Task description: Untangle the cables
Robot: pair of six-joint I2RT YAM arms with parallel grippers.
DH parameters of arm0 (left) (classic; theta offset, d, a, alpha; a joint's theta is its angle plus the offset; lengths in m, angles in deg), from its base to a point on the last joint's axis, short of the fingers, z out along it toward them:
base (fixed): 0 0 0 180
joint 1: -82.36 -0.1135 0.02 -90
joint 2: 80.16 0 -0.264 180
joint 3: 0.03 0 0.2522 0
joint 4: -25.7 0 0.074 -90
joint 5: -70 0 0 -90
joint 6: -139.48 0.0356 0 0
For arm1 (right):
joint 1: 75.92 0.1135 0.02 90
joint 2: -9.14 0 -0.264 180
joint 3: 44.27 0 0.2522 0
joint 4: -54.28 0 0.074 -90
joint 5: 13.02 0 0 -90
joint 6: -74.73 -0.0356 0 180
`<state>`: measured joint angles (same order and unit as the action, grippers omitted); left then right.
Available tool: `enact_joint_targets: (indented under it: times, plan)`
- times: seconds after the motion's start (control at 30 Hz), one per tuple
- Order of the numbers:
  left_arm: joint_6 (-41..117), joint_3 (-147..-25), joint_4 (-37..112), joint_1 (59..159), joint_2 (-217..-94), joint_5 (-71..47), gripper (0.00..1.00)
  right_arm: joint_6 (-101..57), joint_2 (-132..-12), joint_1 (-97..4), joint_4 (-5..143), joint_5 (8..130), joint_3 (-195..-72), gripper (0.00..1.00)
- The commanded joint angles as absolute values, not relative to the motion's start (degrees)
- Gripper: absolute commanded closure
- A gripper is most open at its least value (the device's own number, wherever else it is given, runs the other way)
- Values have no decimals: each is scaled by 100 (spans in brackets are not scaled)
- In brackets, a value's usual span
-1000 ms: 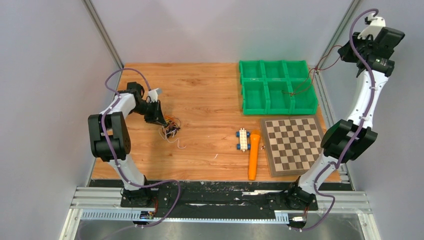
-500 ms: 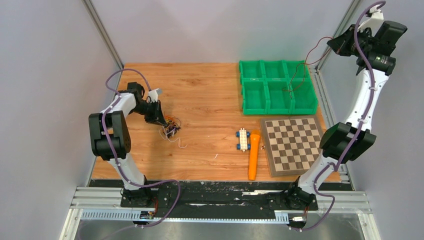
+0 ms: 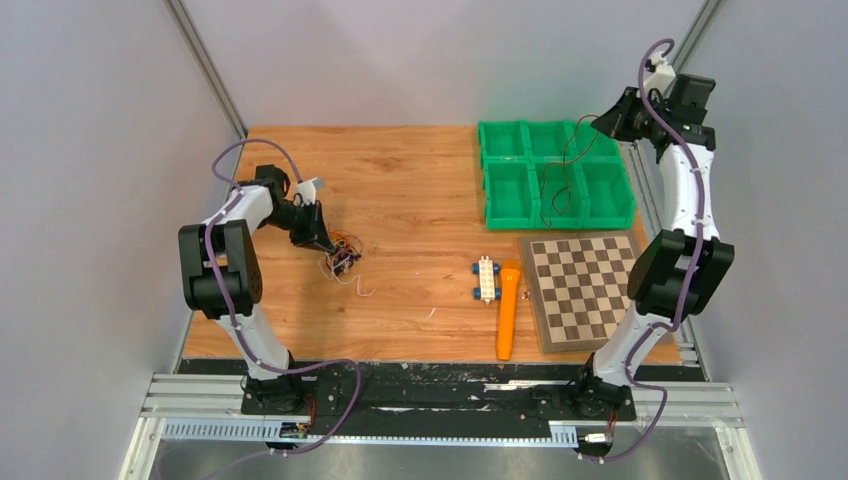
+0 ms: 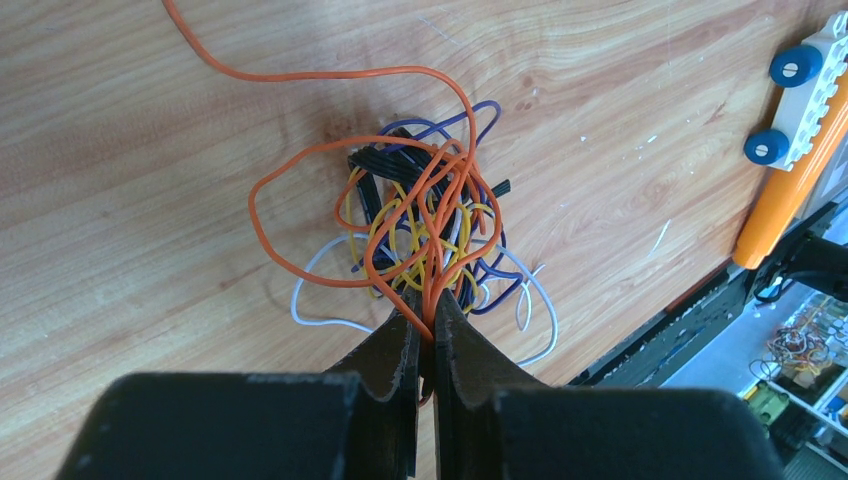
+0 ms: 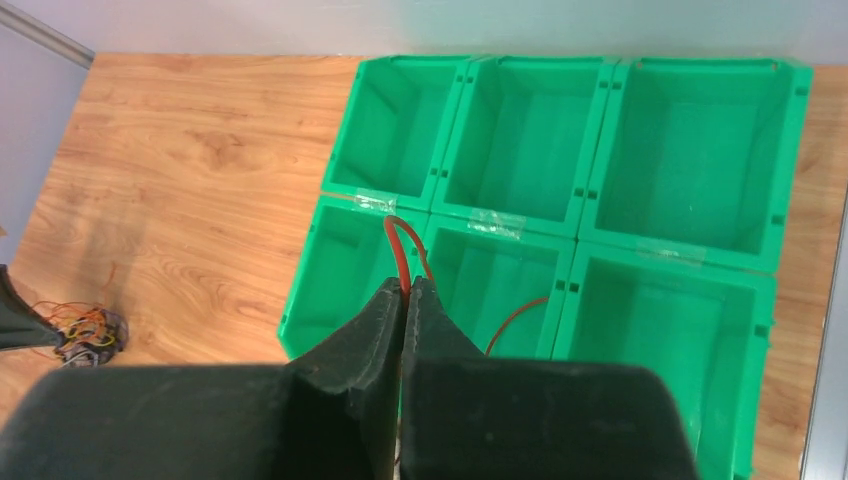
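A clump of thin cables [image 3: 342, 256], orange, yellow, white, purple and black, lies on the wooden table at the left. It shows close in the left wrist view [image 4: 425, 225]. My left gripper [image 3: 326, 242] [image 4: 428, 305] is down at the clump, shut on orange strands at its near edge. My right gripper [image 3: 605, 122] [image 5: 407, 288] is raised over the green bins at the back right, shut on one thin red wire [image 5: 397, 240]. That red wire [image 3: 560, 170] hangs from it in loops over the bins.
A green six-compartment bin [image 3: 556, 172] stands at the back right. A chessboard [image 3: 585, 288] lies in front of it. An orange stick [image 3: 508, 308] and a white block with blue wheels [image 3: 486, 279] lie mid-table. A loose white wire piece [image 3: 362, 290] lies near the clump.
My right gripper has swung left and down from high at the far right to over the bins, carrying the red wire with it. The left arm has not moved.
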<state>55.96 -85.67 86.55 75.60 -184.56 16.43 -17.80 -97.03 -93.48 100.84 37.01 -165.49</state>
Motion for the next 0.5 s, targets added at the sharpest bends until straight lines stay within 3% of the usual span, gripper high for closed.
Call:
enact_joint_targets:
  times: [0.0, 0.23, 0.37, 0.47]
  plan:
    - [5589, -8794, 8604, 7568, -18475, 1725, 90, -1555, -9886, -9101, 9161, 4091, -16613, 100]
    - [5580, -8782, 8592, 7570, -18511, 1688, 90, -1145, -10088, -8916, 8236, 4919, -16471, 100]
    - [5574, -8795, 8574, 7569, -18510, 1663, 90, -405, -9629, -8771, 7302, 5747, -15442, 100]
    - [5578, -8786, 8578, 7568, -18508, 1661, 90, 175, -9227, -8641, 7039, 5703, -14717, 100]
